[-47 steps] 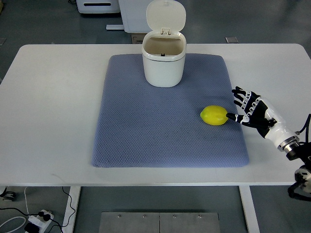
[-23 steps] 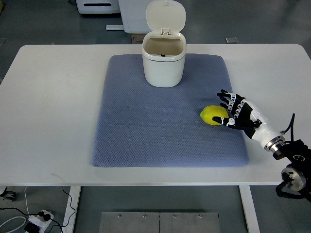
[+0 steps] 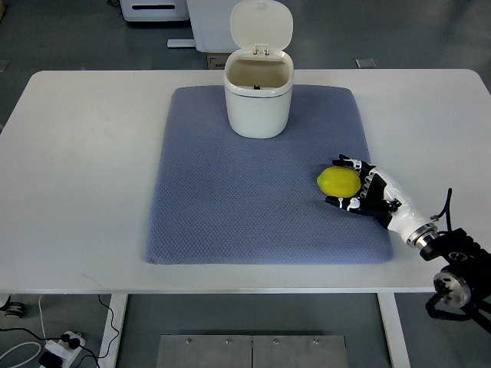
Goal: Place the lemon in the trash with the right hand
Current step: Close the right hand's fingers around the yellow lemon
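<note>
The lemon sits on the blue mat, a good way in front of the white trash can and off to its right. The right hand is wrapped partly around the lemon, with fingers curling over its far and near sides. I think the hold is not tight yet. The lemon is round and smooth, so it could roll away from the trash can if the fingers push it. It could also slip out on the way up. The trash can's lid stands open, so the way in is free. The left hand is not seen.
</note>
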`<move>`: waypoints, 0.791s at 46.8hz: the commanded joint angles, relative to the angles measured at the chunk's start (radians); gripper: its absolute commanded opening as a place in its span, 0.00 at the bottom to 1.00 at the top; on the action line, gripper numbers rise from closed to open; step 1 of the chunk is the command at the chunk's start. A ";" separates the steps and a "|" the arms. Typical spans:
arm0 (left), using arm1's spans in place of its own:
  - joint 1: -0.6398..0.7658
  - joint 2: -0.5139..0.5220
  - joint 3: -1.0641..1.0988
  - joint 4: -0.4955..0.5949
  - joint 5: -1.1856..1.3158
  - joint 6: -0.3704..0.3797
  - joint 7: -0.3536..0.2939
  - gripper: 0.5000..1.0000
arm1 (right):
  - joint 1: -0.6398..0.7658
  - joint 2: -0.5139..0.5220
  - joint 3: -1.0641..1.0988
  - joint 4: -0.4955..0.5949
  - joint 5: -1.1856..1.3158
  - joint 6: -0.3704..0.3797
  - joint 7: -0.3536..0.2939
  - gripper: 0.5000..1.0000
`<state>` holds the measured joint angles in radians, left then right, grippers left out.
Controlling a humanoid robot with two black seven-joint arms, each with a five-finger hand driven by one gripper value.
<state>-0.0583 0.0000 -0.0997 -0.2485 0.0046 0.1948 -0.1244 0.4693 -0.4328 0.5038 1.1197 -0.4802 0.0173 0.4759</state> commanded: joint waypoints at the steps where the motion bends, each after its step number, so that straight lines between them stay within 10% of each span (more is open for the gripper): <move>1: 0.000 0.000 0.000 0.000 0.000 0.000 0.000 1.00 | 0.009 0.011 -0.001 -0.017 0.000 0.000 0.000 0.98; 37: 0.000 0.000 0.000 0.000 0.000 0.000 0.000 1.00 | 0.065 0.025 -0.011 -0.041 0.008 -0.036 -0.062 0.88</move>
<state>-0.0583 0.0000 -0.0997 -0.2485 0.0046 0.1948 -0.1241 0.5336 -0.4093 0.4959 1.0815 -0.4724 -0.0165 0.4189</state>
